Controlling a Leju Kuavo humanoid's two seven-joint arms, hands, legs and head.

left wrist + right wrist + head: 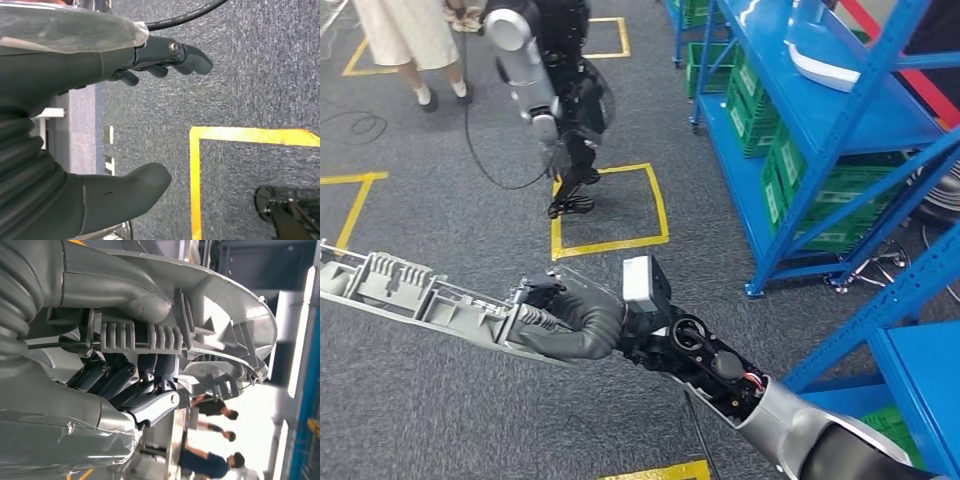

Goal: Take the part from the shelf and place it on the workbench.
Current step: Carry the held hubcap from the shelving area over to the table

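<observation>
The right hand point(576, 318) grips one end of the long grey ribbed part point(410, 288), carried level above the carpet beside the blue shelf point(810, 120); the left hand point(124, 115) hangs with fingers apart, holding nothing; the part looks stiff, light moulded plastic, likely to droop from an end hold, so a grasp nearer the middle seems steadier.

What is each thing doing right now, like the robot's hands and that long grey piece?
right hand: gripping the long grey part, fingers wrapped around it.
grey part: held off the floor, sticking out sideways over the carpet.
left hand: holding nothing, fingers and thumb apart, above the carpet.
blue shelf: standing, with green crates on its lower level.
other robot: standing by a yellow floor square.
</observation>
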